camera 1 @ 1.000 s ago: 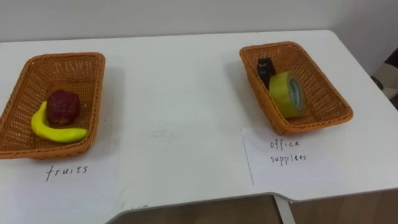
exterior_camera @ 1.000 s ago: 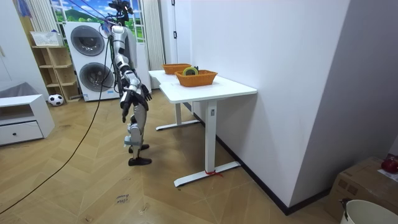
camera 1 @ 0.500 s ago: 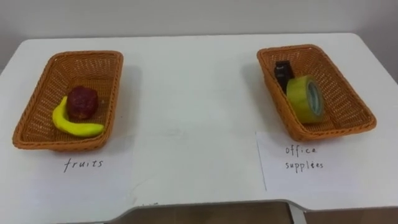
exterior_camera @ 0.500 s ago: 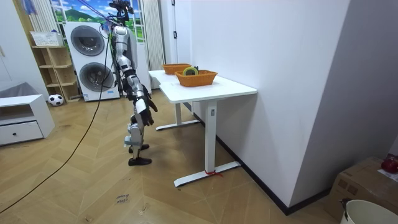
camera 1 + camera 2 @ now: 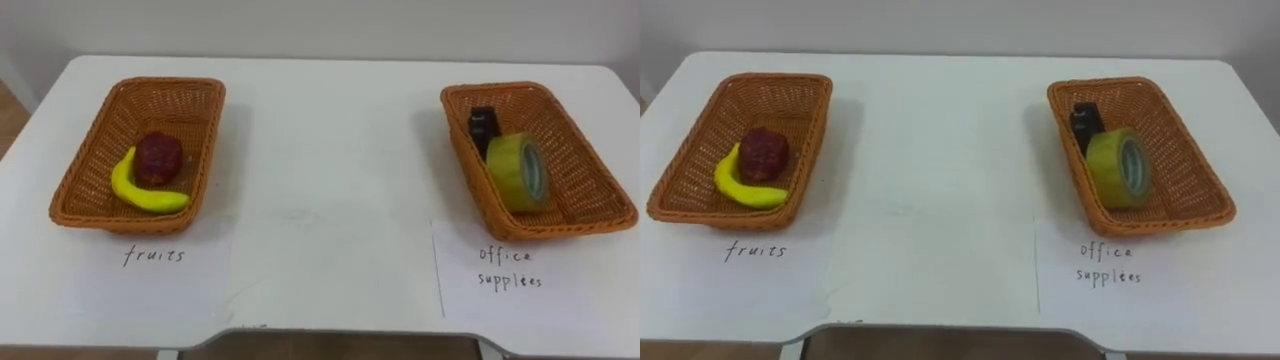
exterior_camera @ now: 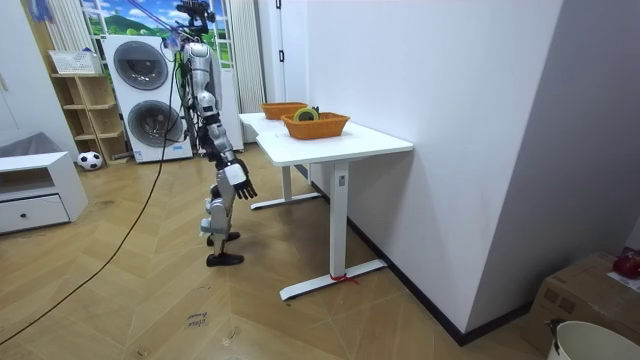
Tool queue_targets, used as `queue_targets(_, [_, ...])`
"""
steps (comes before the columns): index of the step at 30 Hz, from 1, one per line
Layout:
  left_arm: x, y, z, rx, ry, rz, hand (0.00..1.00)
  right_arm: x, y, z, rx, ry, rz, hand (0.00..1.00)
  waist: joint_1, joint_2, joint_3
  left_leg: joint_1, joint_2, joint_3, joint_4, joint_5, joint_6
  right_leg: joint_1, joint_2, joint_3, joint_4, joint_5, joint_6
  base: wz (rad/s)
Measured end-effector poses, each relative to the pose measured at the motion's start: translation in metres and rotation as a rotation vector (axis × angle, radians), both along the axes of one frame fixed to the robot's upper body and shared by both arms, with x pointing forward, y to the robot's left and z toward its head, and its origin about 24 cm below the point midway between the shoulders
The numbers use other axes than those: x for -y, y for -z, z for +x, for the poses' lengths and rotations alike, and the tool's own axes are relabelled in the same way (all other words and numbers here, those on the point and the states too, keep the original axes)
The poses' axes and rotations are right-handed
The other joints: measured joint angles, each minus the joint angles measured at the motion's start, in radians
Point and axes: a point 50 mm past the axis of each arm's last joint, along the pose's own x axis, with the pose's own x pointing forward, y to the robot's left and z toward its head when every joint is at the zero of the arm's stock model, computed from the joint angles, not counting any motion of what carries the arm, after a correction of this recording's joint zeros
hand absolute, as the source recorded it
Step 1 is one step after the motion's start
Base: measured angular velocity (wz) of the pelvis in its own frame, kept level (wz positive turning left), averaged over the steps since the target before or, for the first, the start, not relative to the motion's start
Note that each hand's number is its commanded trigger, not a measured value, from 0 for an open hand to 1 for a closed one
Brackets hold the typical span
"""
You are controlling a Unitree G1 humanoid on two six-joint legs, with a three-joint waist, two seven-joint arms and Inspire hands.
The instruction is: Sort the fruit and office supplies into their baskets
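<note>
The left wicker basket holds a yellow banana and a dark red fruit. The right wicker basket holds a yellow-green tape roll standing on edge and a small black item behind it. Both baskets rest on the white table. I stand a step back from the table's side. My right hand hangs low in front of my body with its fingers spread, holding nothing.
A handwritten paper label lies before the left basket, another before the right one. Stacked washing machines, a shelf and a white cabinet stand behind me. A ball lies on the floor.
The eye view has swung left, so both baskets sit further right in the picture. In the room view my right arm has dropped and the hand has swung forward, towards the table.
</note>
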Motion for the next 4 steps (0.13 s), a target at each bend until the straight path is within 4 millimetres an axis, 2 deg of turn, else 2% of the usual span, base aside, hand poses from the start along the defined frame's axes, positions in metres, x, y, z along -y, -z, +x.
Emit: queue_targets(4, [0.0015,0.0004,-0.0004,-0.002,-0.003,0.001,0.0,-0.0029,0.0009,-0.0015,-0.003,-0.007,0.022,0.0,0.0,-0.001,0.0011,-0.001,-0.001,0.0,0.001,0.0,0.0,0.0,-0.001,0.001,0.0,0.0,0.001,0.0])
